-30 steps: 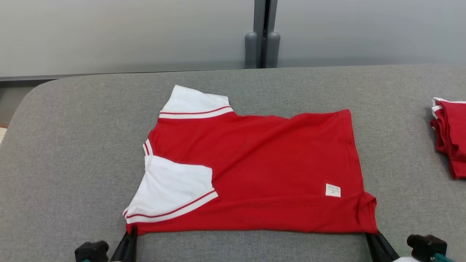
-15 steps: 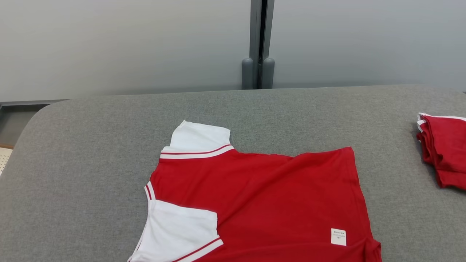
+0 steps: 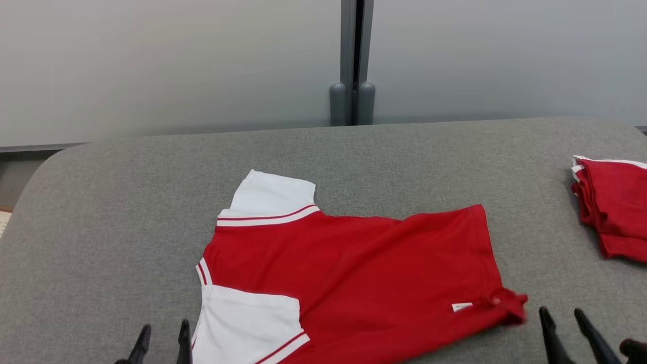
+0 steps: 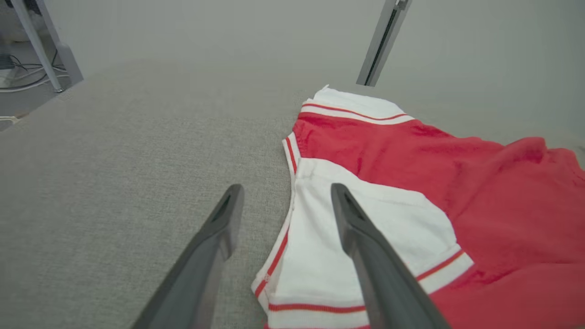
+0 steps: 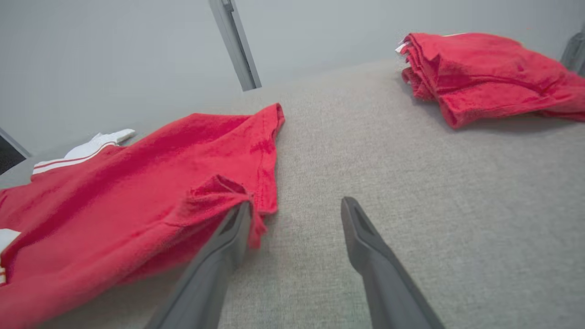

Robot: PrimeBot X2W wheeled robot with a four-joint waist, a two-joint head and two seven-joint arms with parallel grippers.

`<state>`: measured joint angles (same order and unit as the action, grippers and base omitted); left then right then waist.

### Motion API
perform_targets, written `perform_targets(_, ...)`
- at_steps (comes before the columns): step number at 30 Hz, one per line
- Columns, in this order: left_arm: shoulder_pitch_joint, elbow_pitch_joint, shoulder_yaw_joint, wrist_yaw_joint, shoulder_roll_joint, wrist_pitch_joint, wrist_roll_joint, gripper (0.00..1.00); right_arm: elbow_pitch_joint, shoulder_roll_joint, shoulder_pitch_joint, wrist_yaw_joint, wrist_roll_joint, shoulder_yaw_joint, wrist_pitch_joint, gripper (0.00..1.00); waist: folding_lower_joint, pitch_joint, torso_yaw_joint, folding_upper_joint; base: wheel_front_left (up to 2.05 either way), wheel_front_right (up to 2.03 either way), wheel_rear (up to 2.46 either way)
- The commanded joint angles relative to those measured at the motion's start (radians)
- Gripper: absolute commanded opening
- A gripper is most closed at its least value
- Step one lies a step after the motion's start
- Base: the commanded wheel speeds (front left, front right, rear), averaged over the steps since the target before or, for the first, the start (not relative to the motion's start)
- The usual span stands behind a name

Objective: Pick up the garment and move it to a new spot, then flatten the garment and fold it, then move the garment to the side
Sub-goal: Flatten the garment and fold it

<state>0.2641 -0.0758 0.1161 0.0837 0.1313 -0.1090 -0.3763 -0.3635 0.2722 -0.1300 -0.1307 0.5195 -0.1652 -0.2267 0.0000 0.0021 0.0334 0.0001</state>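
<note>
Both grippers have let go since a second ago, when they were pinching the near corners of the garment (image 3: 354, 263). Now the left gripper (image 3: 164, 334) sits at the bottom left with its fingers spread and nothing in them, one finger over the grey tabletop (image 3: 101, 212) and the other above the near white sleeve (image 4: 402, 219). The garment lies mostly flat in the middle of the table: red body, white sleeves with red-striped cuffs, small white label (image 3: 461, 307) near the hem. Its long axis runs left-right, neck end to the left, hem to the right. The near right corner is bunched up, right beside the right gripper (image 3: 561, 316), which is wide open and empty too. A folded red stack (image 3: 611, 212) sits further right, well apart
</note>
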Motion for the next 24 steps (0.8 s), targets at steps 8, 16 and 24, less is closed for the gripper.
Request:
perform_targets(8, -0.125, 0.12, -0.007, 0.051, 0.019, -0.11, 0.099, 1.0, 0.292, -0.017, 0.045, 0.0, -0.173, 0.131, 0.057, 1.0, 0.0, 0.007, -0.016, -0.0001, 0.0, 0.0, 0.0)
perform_targets(16, -0.17, 0.168, 0.009, 0.078, 0.053, -0.066, 0.157, 1.0, 0.468, -0.049, 0.019, 0.0, -0.24, 0.161, 0.158, 1.0, 0.0, 0.014, -0.016, -0.0001, 0.0, 0.0, 0.0)
perform_targets(24, -0.167, 0.18, 0.018, 0.09, 0.056, -0.043, 0.162, 1.0, 0.494, -0.069, 0.0, 0.0, -0.241, 0.165, 0.182, 1.0, 0.0, 0.026, -0.012, -0.0001, 0.0, 0.0, 0.0)
